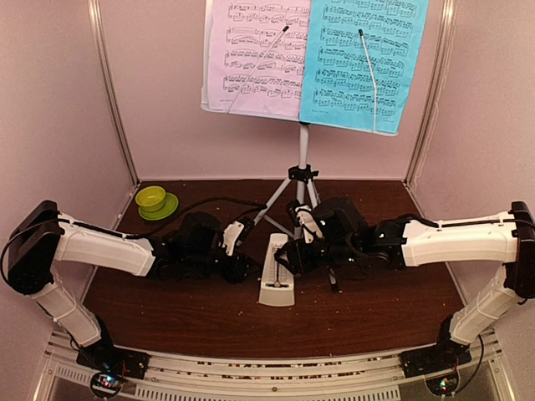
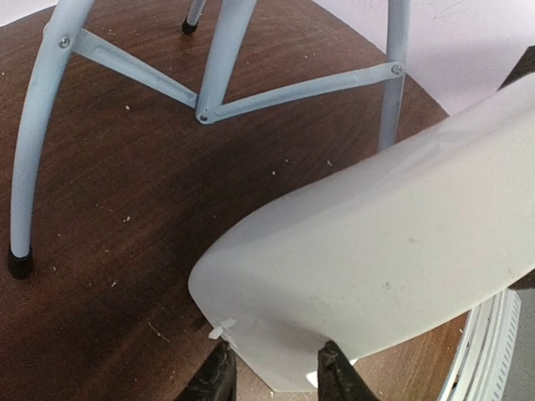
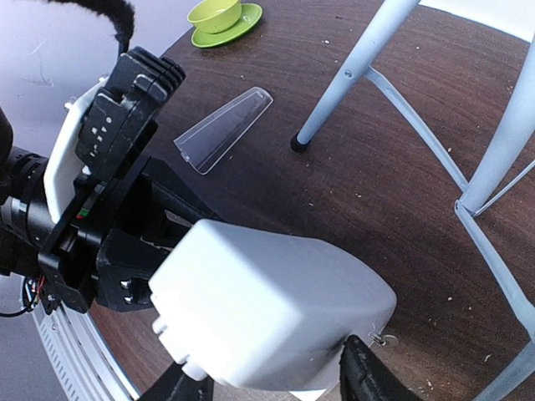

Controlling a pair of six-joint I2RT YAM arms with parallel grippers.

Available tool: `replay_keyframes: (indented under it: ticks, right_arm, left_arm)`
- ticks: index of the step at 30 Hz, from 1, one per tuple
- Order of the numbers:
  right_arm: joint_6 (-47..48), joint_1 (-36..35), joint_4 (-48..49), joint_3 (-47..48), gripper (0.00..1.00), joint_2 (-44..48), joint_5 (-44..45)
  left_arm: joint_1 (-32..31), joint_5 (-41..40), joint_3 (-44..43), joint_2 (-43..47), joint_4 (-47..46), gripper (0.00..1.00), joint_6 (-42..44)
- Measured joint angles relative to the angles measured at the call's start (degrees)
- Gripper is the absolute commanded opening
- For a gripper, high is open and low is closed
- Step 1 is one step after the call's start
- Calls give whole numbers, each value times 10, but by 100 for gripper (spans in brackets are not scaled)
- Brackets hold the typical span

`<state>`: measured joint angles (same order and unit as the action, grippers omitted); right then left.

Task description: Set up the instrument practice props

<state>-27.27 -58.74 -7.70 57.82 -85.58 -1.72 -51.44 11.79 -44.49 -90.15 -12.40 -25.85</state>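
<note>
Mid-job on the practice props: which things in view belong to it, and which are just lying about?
Job: stand, lilac page, cyan page, metronome, clear cover.
Lying about: green bowl, saucer.

A dark brown wooden table (image 1: 167, 322) lies at the bottom of a small booth, with pale specks and crumbs scattered over its grain. Plain pinkish-lilac walls close it in: a back wall (image 1: 167, 134), a left wall (image 1: 46, 100) and a right wall (image 1: 493, 109). In the back corners stand a silvery left post (image 1: 113, 92) and a right post (image 1: 433, 92). A slotted metal rail (image 1: 276, 383) runs along the table's near edge. The light is soft and even, and the shadows are faint.
</note>
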Motion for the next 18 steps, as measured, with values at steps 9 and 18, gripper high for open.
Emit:
replay_keyframes:
  ticks: [9,18]
  right_arm:
    - [0,0,-7,-2,40,2,11]
    - [1,0,-6,-12,67,22,6]
  left_arm:
    - [0,-2,0,0,0,35,0]
    - [0,-4,0,2,0,38,0]
